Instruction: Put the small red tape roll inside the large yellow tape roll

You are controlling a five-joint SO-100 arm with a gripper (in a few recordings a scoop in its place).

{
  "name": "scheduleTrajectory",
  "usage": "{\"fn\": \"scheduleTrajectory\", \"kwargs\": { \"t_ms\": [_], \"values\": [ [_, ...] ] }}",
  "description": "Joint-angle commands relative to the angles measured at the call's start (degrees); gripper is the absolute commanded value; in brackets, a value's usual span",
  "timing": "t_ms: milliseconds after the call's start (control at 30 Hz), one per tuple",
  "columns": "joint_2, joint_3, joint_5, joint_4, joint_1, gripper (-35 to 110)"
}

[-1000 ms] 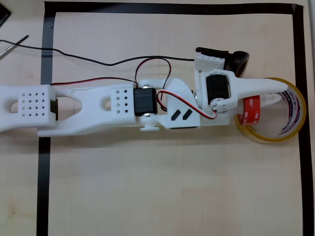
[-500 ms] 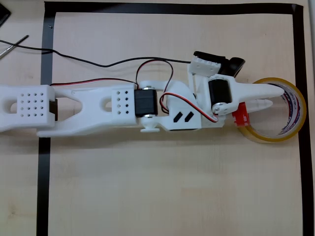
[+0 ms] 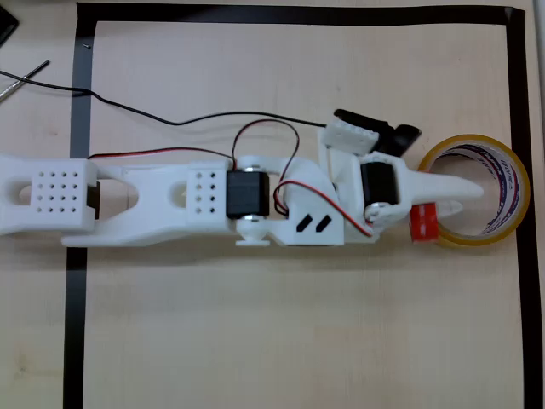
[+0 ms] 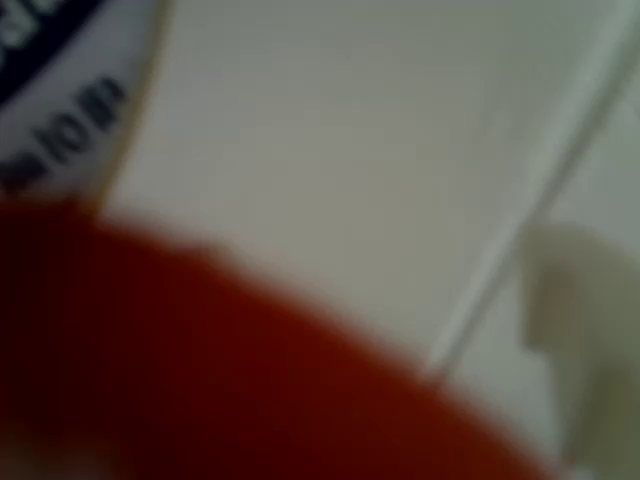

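The large yellow tape roll (image 3: 467,242) lies flat at the right of the overhead view, its printed white core facing inward. My white gripper (image 3: 473,198) reaches over it from the left, and its fingertips hang above the ring's hole. The small red tape roll (image 3: 423,220) shows edge-on at the lower finger's base, right at the yellow ring's left rim. The jaws stand close together on it. In the wrist view the red roll (image 4: 200,380) is a blurred mass across the bottom. The yellow roll's printed core (image 4: 70,120) sits at the top left.
Black tape (image 3: 519,102) frames the work area, and its right strip runs just past the yellow roll. A black cable (image 3: 170,119) trails across the table above the arm. A thin metal tool (image 3: 21,78) lies outside the frame at the upper left.
The wrist has turned and the gripper has shifted slightly down. The red roll moved slightly down, still at the ring's left rim.
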Motion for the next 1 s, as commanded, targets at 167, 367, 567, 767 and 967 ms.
{"fn": "scheduleTrajectory", "kwargs": {
  "t_ms": [167,367,567,767,967],
  "values": [
    [17.40,-5.19,0.44,22.41,-3.78,17],
    [18.11,-5.19,0.53,24.70,-3.87,16],
    [18.37,-5.19,0.53,25.75,-3.16,11],
    [18.90,-5.19,0.53,20.48,-2.55,0],
    [18.19,-5.19,0.09,5.19,-2.02,0]
  ]
}}
